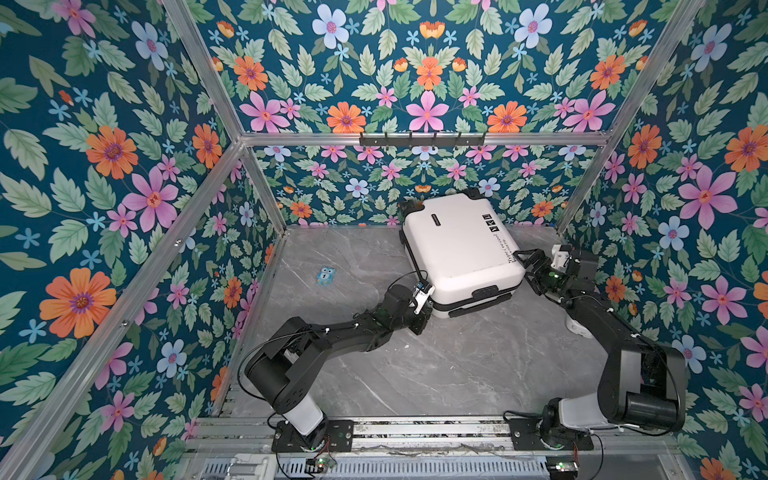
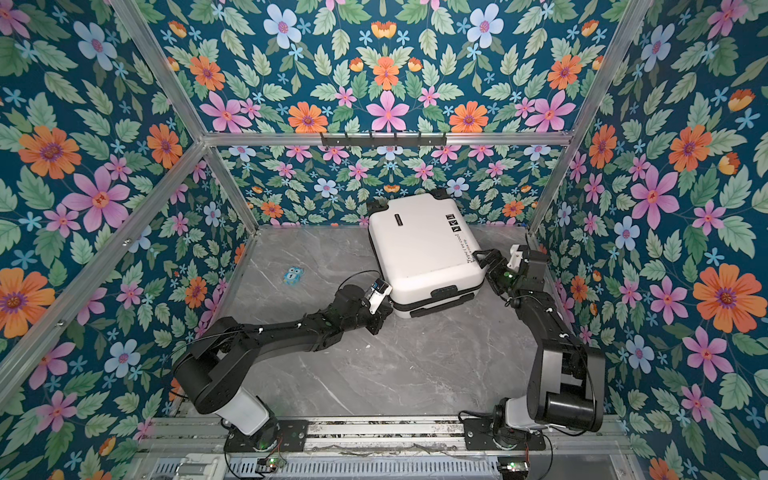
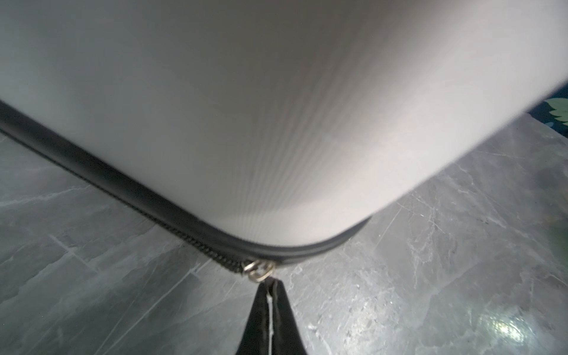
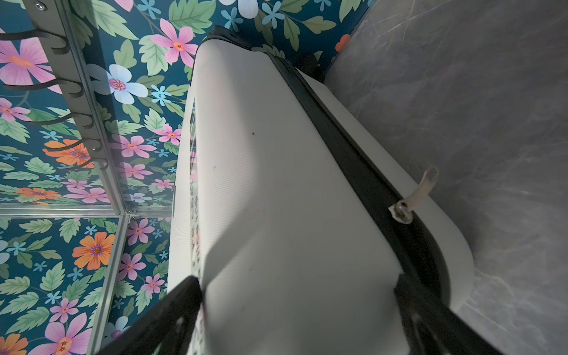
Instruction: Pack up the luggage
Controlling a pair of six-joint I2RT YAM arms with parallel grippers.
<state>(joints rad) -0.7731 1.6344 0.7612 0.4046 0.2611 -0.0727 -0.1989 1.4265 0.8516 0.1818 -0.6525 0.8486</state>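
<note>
The luggage [image 1: 457, 249] lies flat and shut on the grey marbled surface [image 1: 374, 365]. It sits askew, with its wheel end close to the flowered back wall, and the wheels are mostly hidden behind the shell. At the luggage's near left corner the left gripper [image 3: 272, 284] is in sight in both top views, though the wrist camera shows it best. Its jaws are pinched almost together just off the zipper slider [image 3: 258, 271]. A thin pale strip between them looks like the pull tab [image 3: 270, 307], though most of it is covered.

On the luggage's right side the right gripper [image 1: 521, 259] stands wide open, its fingers [image 4: 184, 307] astride the upper shell. I can't make out whether they press on it. A second zipper pull [image 4: 425, 186] sticks out from the black zipper band [image 4: 353, 147] there. The printed text on the lid is too small to read. Well off to the luggage's left sits a little blue owl figure [image 1: 326, 275].
</note>
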